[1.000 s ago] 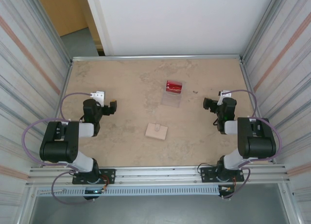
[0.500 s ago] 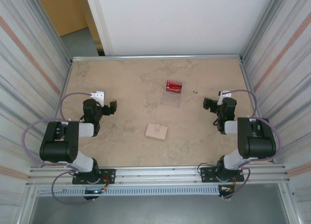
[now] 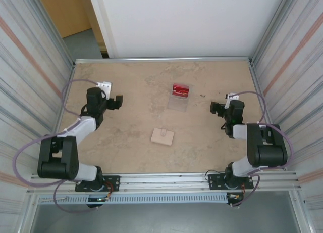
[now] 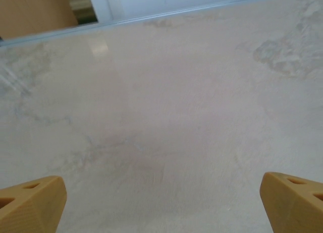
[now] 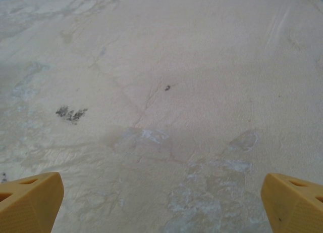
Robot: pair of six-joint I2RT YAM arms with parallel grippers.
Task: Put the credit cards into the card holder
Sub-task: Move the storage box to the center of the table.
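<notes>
While the card (image 3: 180, 89) lies at the far end of the holder (image 3: 177, 102), mid-bench (image 3: 126, 152) toward the far edge, insertion appears not yet begun. Left gripper (image 3: 117, 102) and right gripper (image 3: 214, 107) flank them, well apart, spread, empty. Next move: reach in and pinch the thin card's edge.

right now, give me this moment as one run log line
left gripper: open, empty | right gripper: open, empty | credit card: at far end of card holder

The worktop (image 3: 131, 142) is looking matt and mottled (stone-like, faintly scuffed); the credit card (image 3: 180, 89) is shining glossy red, and the card holder (image 3: 177, 104) is showing clear, smooth plastic.
</notes>
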